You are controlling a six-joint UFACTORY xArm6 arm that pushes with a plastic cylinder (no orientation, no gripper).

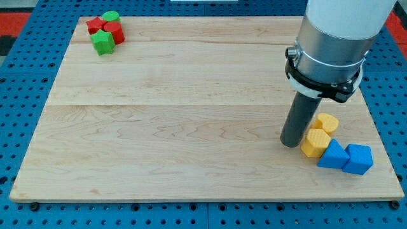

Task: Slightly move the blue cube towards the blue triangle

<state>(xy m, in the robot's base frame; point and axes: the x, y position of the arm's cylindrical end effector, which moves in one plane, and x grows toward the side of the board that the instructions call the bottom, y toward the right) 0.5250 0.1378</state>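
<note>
While my tip (291, 144) sits on the bench (178, 114), no claw here, just a bare rod, touching the yellow block (315, 142) at its left, blue cube (358, 158) at lower right, pressed against the blue triangle (332, 154), red and green blocks (105, 32) clustered top left.

Red (114, 32), green (102, 42), yellow blocks (315, 142); board (178, 114)

Pale wooden board (172, 121) on blue pegboard table (25, 76).
</note>
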